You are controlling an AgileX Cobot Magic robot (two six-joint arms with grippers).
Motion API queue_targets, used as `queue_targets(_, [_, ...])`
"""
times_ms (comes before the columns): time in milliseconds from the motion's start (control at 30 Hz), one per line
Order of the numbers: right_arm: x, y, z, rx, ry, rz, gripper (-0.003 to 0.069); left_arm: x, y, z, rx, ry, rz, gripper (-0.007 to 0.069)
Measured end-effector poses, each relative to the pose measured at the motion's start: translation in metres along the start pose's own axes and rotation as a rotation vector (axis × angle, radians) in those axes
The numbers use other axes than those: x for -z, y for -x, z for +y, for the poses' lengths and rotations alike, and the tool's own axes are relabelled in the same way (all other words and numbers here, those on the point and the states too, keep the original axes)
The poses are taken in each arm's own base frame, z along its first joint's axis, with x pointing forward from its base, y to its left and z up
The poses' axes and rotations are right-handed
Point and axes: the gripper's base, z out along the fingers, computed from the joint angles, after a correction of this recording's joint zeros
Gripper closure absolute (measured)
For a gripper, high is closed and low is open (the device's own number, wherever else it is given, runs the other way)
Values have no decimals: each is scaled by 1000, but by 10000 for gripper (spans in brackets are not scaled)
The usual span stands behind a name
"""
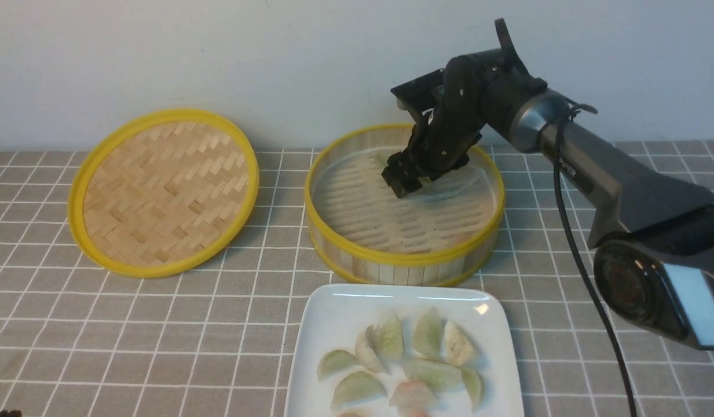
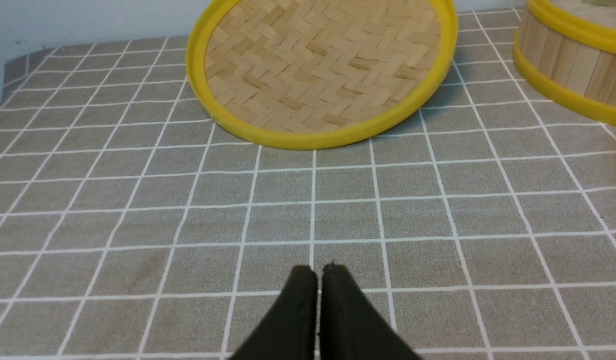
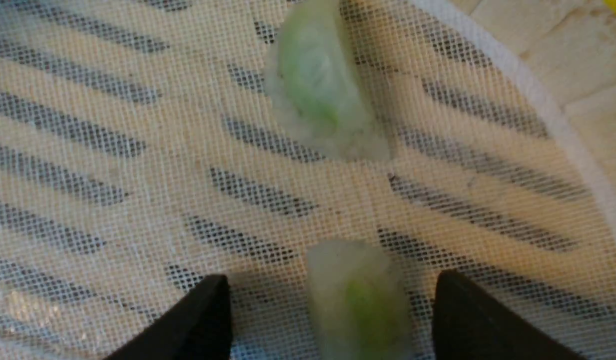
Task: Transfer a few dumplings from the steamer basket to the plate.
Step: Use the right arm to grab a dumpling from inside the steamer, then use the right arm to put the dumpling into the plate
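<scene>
I count one steamer basket [image 1: 403,255], one woven lid [image 1: 163,191] and one plate [image 1: 328,324]. Dumplings [image 1: 428,333]: at least nine on the plate, the frame edge cutting off more; two in the basket.

Green dumpling [image 3: 357,300] between spread fingers [image 3: 198,320]; second dumpling [image 3: 317,80] nearby.

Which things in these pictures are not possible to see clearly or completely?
- Front view: the right end effector covers part of the steamer basket floor, so the dumplings there cannot be counted.
- Front view: the bottom edge cuts off the plate and some served dumplings.
- Right wrist view: the nearest dumpling is blurred and cut by the edge.
</scene>
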Motion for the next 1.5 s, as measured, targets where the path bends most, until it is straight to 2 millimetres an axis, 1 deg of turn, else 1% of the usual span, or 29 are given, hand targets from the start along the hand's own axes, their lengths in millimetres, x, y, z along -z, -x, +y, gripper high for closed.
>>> queue_targets(67, [-2, 1, 0, -2, -2, -14, 204, 0, 0, 0, 0, 0, 0, 629])
queue_targets(133, [-1, 1, 0, -15, 5, -16, 298, 0, 0, 0, 0, 0, 0, 629])
queue_targets(167, [-1, 1, 0, -19, 6, -8, 377, 0, 0, 0, 0, 0, 0, 629])
queue_targets(200, [-1, 1, 0, -19, 6, -8, 391, 0, 0, 0, 0, 0, 0, 629])
queue_targets(233, [1, 2, 0, -26, 7, -4, 452, 0, 0, 0, 0, 0, 0, 629])
queue_targets(300, [10, 4, 1, -34, 10, 19, 455, 0, 0, 0, 0, 0, 0, 629])
queue_targets(333, [21, 10, 1, -37, 9, -2, 446, 0, 0, 0, 0, 0, 0, 629])
queue_targets(367, [21, 10, 1, -40, 9, -1, 446, 0, 0, 0, 0, 0, 0, 629])
queue_targets(400, [41, 18, 2, -52, 13, -37, 446, 0, 0, 0, 0, 0, 0, 629])
queue_targets(433, [51, 21, 3, -60, 19, -49, 446, 0, 0, 0, 0, 0, 0, 629])
queue_targets(533, [94, 29, 8, -75, 46, -95, 446, 0, 0, 0, 0, 0, 0, 629])
queue_targets(567, [98, 29, 9, -76, 49, -96, 446, 0, 0, 0, 0, 0, 0, 629])
queue_targets(600, [128, 28, 14, -79, 84, -110, 446, 0, 0, 0, 0, 0, 0, 629])
queue_targets(633, [133, 24, 16, -76, 100, -92, 446, 0, 0, 0, 0, 0, 0, 629])
queue_targets(667, [146, 18, 20, -76, 126, -79, 446, 0, 0, 0, 0, 0, 0, 629])
queue_targets(700, [162, 5, 28, -72, 160, -48, 446, 0, 0, 0, 0, 0, 0, 629])
queue_targets(733, [167, -1, 31, -68, 174, -32, 446, 0, 0, 0, 0, 0, 0, 629])
queue_targets(767, [175, -13, 37, -62, 196, -3, 446, 0, 0, 0, 0, 0, 0, 629])
queue_targets(800, [177, -18, 40, -62, 205, 11, 446, 0, 0, 0, 0, 0, 0, 629])
queue_targets(833, [182, -32, 47, -58, 229, 47, 446, 0, 0, 0, 1, 0, 0, 629])
queue_targets(900, [185, -64, 64, -43, 280, 134, 446, 0, 0, 0, 1, 0, 0, 629])
queue_targets(967, [184, -98, 81, -24, 321, 219, 446, 0, 0, 0, 1, 0, 0, 629])
queue_targets(1000, [182, -107, 85, -21, 328, 239, 446, 0, 0, 0, 1, 0, 0, 629])
queue_targets(1033, [182, -110, 86, -18, 329, 243, 446, 0, 0, 0, 1, 0, 0, 629])
queue_targets(1067, [180, -127, 92, -16, 332, 265, 446, 0, 0, 0, 1, 0, 0, 629])
queue_targets(1133, [178, -134, 95, -18, 337, 275, 446, 0, 0, 0, 1, 0, 0, 629])
queue_targets(1200, [174, -147, 97, -34, 345, 305, 446, 0, 0, 0, 1, 0, 0, 629])
queue_targets(1267, [169, -154, 97, -53, 344, 319, 446, 0, 0, 0, 1, 0, 0, 629])
queue_targets(1500, [165, -151, 96, -68, 331, 258, 446, 0, 0, 0, 1, 0, 0, 629])
